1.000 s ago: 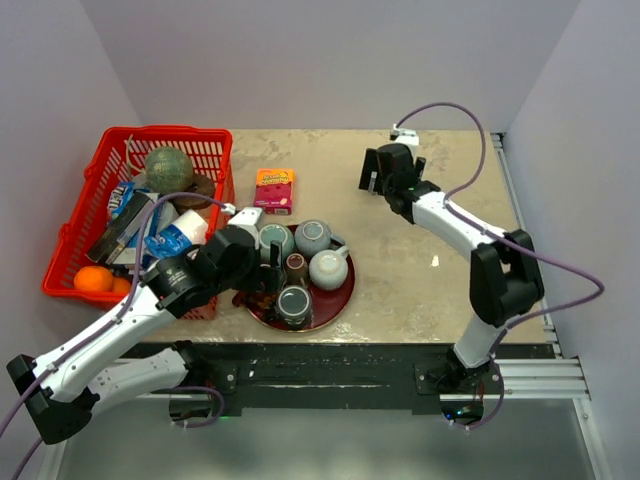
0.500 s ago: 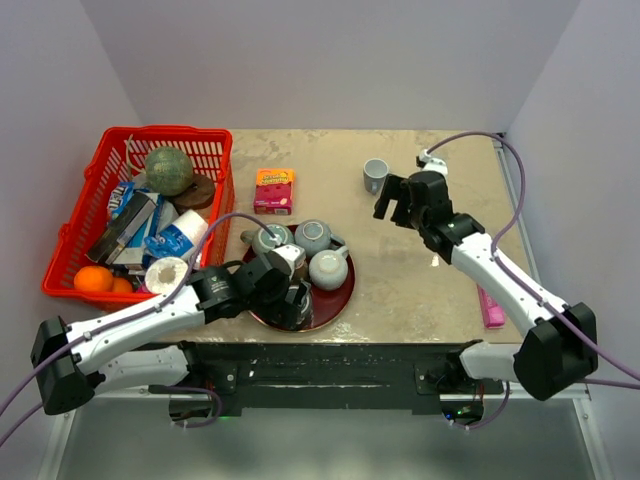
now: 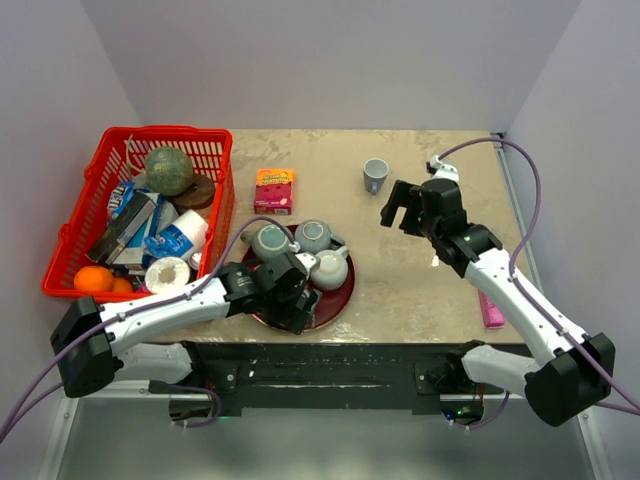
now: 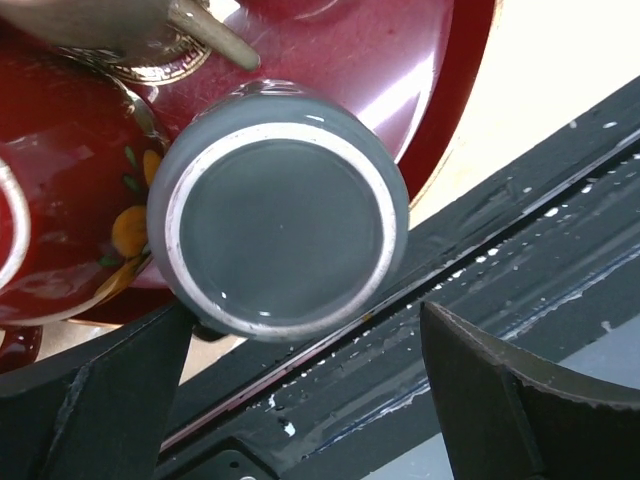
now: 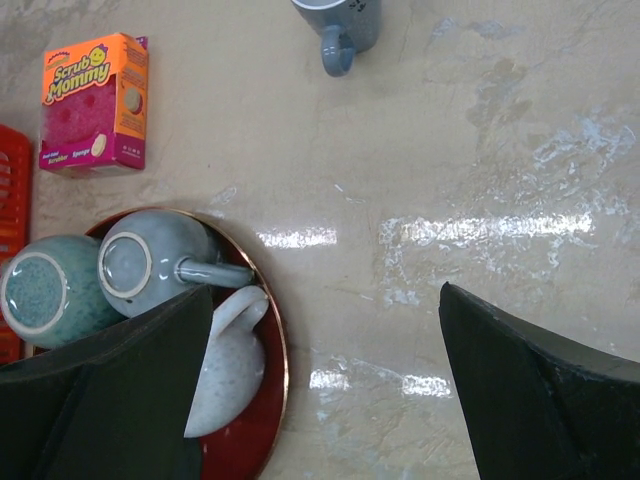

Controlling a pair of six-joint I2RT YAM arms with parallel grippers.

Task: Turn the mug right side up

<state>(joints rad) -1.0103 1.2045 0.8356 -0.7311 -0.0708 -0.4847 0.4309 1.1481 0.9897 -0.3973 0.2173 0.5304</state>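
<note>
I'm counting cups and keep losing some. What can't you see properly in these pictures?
Top view: the left tool covers the near edge of the tray.
Left wrist view: only the base of the grey cup shows.
Right wrist view: the top edge cuts off the mug; a finger hides half the white cup.
Top view: the right arm hides part of the pink thing.

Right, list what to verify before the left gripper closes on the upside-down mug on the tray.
1. Mug base up, sitting on the tray: ok.
2. Left gripper open, one finger on each side of the mug: ok.
3. Fingers low enough to meet the mug's wall: cannot tell.
4. Gap between the mug and the dark red cup beside it: cannot tell, they look very close.
5. Right gripper open, over bare table, away from the tray: ok.
</note>
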